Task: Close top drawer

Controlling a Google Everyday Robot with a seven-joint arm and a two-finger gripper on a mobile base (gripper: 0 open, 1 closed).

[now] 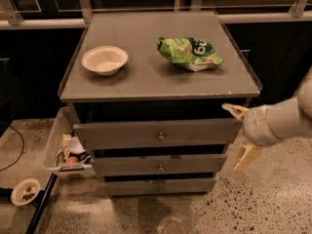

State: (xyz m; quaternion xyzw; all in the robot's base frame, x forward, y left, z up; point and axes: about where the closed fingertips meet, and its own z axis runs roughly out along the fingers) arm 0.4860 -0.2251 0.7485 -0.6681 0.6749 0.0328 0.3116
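The top drawer (pixel 156 134) is a wide grey panel with a small round knob (pixel 160 137) at its centre. It stands pulled out a little from the grey cabinet, with a dark gap above it. My gripper (pixel 242 135) is at the drawer's right end, just off its corner. Its two yellowish fingers are spread apart, one fingertip (pixel 234 111) up by the cabinet top's edge and the other (pixel 246 157) lower down. It holds nothing.
Two narrower drawers (pixel 159 165) sit below. On the cabinet top (pixel 146 79) are a white bowl (pixel 104 59) and a green chip bag (pixel 189 53). A clear bin (pixel 63 147) of items stands at the left on the speckled floor, with a small dish (pixel 24 191) nearby.
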